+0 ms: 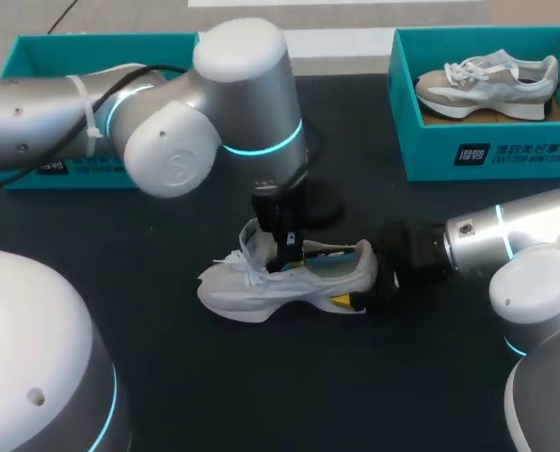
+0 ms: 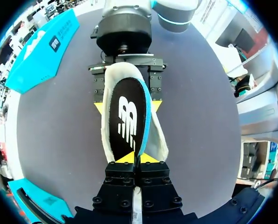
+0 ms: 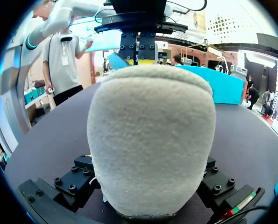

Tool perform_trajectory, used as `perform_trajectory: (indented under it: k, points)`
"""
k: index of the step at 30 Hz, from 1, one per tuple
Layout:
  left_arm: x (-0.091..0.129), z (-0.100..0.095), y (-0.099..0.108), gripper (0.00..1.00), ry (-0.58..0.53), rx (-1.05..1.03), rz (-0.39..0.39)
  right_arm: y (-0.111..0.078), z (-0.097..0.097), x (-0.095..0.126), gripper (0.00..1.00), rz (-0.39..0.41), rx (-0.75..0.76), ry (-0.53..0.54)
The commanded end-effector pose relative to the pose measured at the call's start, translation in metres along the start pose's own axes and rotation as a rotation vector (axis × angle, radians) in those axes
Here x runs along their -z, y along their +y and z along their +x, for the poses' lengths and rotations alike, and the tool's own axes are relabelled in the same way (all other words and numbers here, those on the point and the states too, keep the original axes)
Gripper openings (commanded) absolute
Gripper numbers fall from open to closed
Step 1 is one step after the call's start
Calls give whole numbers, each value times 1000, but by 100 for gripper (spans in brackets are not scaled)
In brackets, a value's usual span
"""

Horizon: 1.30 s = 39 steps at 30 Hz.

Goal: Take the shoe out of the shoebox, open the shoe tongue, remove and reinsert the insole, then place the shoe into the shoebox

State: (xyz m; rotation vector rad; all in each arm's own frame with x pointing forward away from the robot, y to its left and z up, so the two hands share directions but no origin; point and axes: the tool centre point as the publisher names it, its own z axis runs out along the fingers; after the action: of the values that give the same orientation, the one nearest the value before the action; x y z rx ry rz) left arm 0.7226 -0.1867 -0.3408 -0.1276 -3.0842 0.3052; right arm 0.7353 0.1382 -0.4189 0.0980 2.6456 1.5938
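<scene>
L tool (image 2: 131, 157) tips on insole (image 2: 125, 122): wrist-cam only

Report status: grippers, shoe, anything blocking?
Left gripper shut on insole; right gripper shut on heel. Shoe on table, insole inside it. Second shoe in far shoebox, apart from the work.
</scene>
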Motion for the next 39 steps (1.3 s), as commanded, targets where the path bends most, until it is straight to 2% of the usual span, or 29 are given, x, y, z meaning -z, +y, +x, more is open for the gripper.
perform_trajectory:
  k: [1, 5, 12, 23, 28, 33, 39]
  points:
    - [12, 9, 9, 0, -19, -2, 72, -3, 0, -4, 0, 3, 0, -1]
    - [20, 6, 2, 0, -32, -21, 108, -3, 0, -4, 0, 3, 0, -1]
    - [30, -3, -25, 0, -64, -46, 135, -3, 0, -4, 0, 3, 0, -1]
    - [30, -14, -62, 0, -78, -88, 180, -3, 0, -4, 0, 3, 0, -1]
    - [22, -12, -72, 0, -114, -94, 167, -3, 0, -4, 0, 3, 0, -1]
    - [21, -7, -69, 25, -152, -90, 189, -3, 0, -4, 0, 3, 0, -1]
    - [26, -1, -68, 38, -236, -88, 188, -3, 0, -4, 0, 3, 0, -1]
